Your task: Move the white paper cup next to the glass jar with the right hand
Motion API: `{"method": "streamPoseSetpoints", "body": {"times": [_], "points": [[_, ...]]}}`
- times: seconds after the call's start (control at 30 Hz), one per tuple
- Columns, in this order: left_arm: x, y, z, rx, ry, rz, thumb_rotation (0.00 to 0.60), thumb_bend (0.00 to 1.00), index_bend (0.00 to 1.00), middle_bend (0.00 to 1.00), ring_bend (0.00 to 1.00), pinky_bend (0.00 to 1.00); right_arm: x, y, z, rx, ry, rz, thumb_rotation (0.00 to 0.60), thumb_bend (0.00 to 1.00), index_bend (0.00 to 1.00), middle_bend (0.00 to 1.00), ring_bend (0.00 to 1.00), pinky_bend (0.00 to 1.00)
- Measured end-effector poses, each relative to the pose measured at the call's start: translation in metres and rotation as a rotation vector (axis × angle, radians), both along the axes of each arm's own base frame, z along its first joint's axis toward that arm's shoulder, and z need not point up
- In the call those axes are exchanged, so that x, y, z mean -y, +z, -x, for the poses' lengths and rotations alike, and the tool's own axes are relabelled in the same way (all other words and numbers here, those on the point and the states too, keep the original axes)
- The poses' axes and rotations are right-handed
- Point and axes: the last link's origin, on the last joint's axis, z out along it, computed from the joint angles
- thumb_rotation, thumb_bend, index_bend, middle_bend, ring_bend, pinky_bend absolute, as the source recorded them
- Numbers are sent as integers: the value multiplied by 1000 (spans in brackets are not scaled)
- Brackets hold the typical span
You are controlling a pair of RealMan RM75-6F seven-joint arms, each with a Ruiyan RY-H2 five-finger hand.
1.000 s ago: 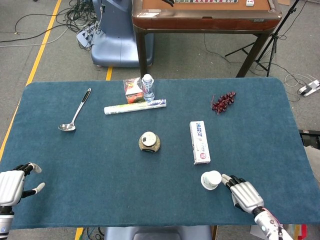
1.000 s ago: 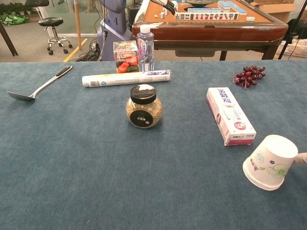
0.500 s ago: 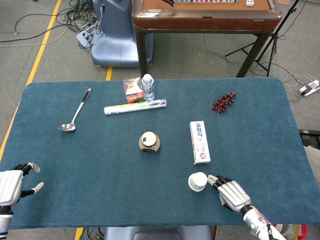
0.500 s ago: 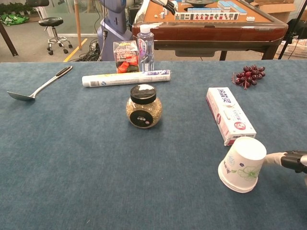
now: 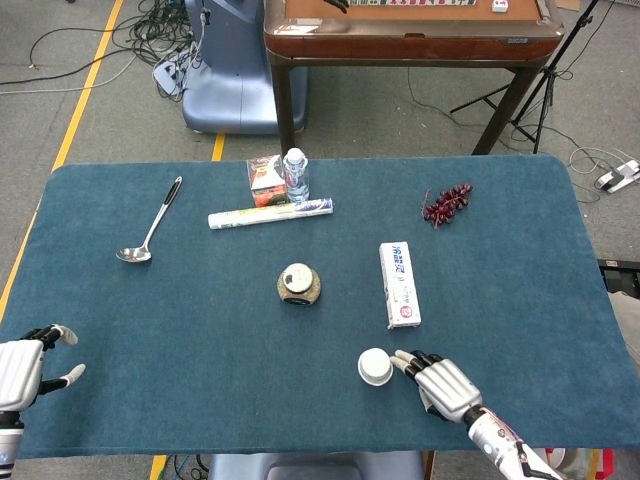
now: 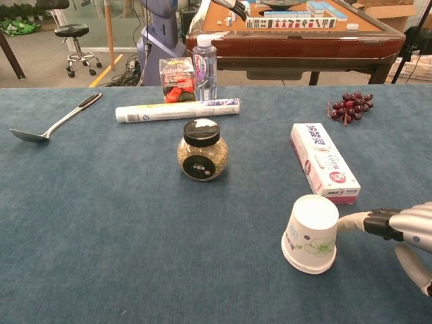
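Observation:
The white paper cup (image 5: 376, 366) stands upside down and slightly tilted on the blue table near its front edge, right of centre; a floral print shows on its side in the chest view (image 6: 310, 233). My right hand (image 5: 440, 385) lies just right of the cup, fingers stretched toward it, and the fingertips (image 6: 358, 221) touch its side; it grips nothing. The glass jar (image 5: 299, 284) with a black lid sits mid-table, up and to the left of the cup (image 6: 202, 150). My left hand (image 5: 25, 370) rests at the front left corner, fingers apart and empty.
A white toothpaste box (image 5: 400, 284) lies just behind the cup. Grapes (image 5: 446, 203) sit at the back right. A rolled tube (image 5: 270, 212), a water bottle (image 5: 295, 175) and a red carton (image 5: 265, 180) stand behind the jar. A ladle (image 5: 150, 225) lies far left.
The cup has slid left along the front of the table, with my right hand following behind it and its fingertips against the cup. The left hand has barely moved.

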Motion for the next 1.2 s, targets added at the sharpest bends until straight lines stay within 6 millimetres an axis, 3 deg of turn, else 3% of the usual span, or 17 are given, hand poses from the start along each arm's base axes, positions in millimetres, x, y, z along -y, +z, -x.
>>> {"method": "streamPoseSetpoints", "body": {"times": [0.27,0.33,0.5,0.67,0.7,0.9,1.2], "points": [[0,0,0,1,1,2,600,89,501,483,487,662,4,3,-4,-3,11,13,600,999,82,91,76,237],[0,0,1,1,0,2,600,89,501,483,487,662,6,8,-3,-5,7,34,600,919,82,97,76,237],[0,0,0,2,-3,0,600,89,501,483,487,661,9,23,-1,-9,15,104,600,444,83,107,76,237],[0,0,-1,0,-2,1,600,90,501,483,487,661,11,38,-6,3,74,184,600,54,77,117,76,237],[0,0,-1,0,-2,1,600,89,501,483,487,661,11,40,-7,7,89,197,600,13,67,108,76,237],[-1,-1,0,0,0,2,600,89,501,483,487,661,14,41,-11,26,228,276,600,0,0,4,5,195],[-1,0,1,6,4,0,600,89,501,483,487,661,20,12,-22,73,396,299,600,0,0,0,0,120]]}}
